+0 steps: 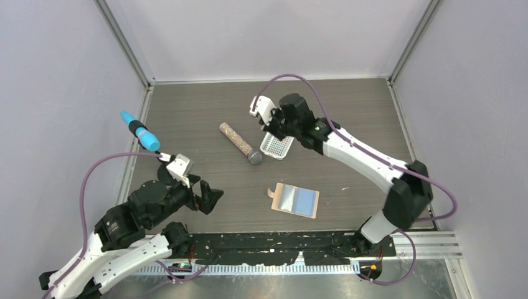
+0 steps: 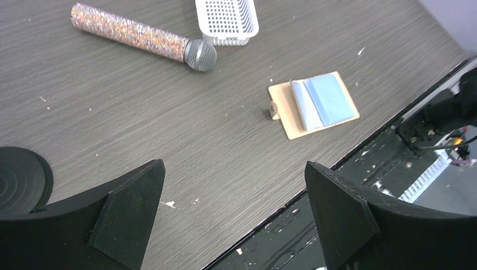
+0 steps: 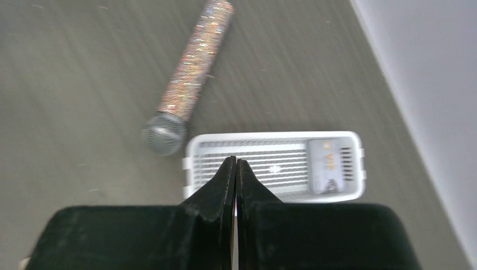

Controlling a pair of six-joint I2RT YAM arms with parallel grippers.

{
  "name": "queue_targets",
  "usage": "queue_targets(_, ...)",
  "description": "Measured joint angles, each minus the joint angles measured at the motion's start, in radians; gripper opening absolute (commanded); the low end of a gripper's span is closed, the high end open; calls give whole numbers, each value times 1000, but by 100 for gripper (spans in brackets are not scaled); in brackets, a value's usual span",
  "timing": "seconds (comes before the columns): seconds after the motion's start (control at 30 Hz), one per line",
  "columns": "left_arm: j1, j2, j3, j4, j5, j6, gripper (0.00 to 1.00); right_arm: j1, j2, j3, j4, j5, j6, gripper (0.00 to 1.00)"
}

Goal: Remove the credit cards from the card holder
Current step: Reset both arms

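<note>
Card holder [image 1: 295, 200] lies opened flat on the table [image 1: 348, 112], near the near edge and about mid-width, with its small tab on the left side. Inside it, a shiny grey pocket sits on the left half and a blue card [image 2: 332, 98] sits in the right half, face up and square with the holder. White slotted basket [image 3: 275, 166] stands farther back, well apart from the holder. It contains one grey card [image 3: 328, 166] lying flat on the bottom at the short end away from the microphone head; the print on it is too blurred to read. The rest of the basket shows only bare slots. Glittery microphone [image 1: 240, 142] lies on its side just left of the basket, head toward the basket and close beside it. Right tool [image 3: 235, 163] hangs over the basket with its fingers pressed together and nothing between them. Left tool [image 1: 208, 197] is above the near-left part of the table, left of the holder, spread wide and empty. A blue pen-like stick [image 1: 140, 132] is at the left edge of the table.
</note>
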Motion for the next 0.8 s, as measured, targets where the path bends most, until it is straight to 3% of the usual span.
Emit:
queue_targets(0.1,0,8,51,2,0,-9,100,58,-148,-119,9,-4,168,20)
queue_targets(0.17,0,8,76,3,-4,-16,100,80,-228,-167,7,-12,278,36)
queue_targets(0.23,0,8,92,5,-13,-21,100,82,-297,-199,4,-22,396,60)
queue_targets(0.27,0,8,98,4,-19,-24,100,81,-330,-213,2,-25,449,64)
queue_targets(0.33,0,10,106,5,-25,-31,100,81,-390,-249,1,-25,546,85)
queue_targets(0.37,0,11,108,8,-27,-39,100,81,-414,-269,2,-24,580,100)
queue_targets(0.8,0,-40,24,85,-72,-98,100,82,-832,-634,-40,66,878,96)
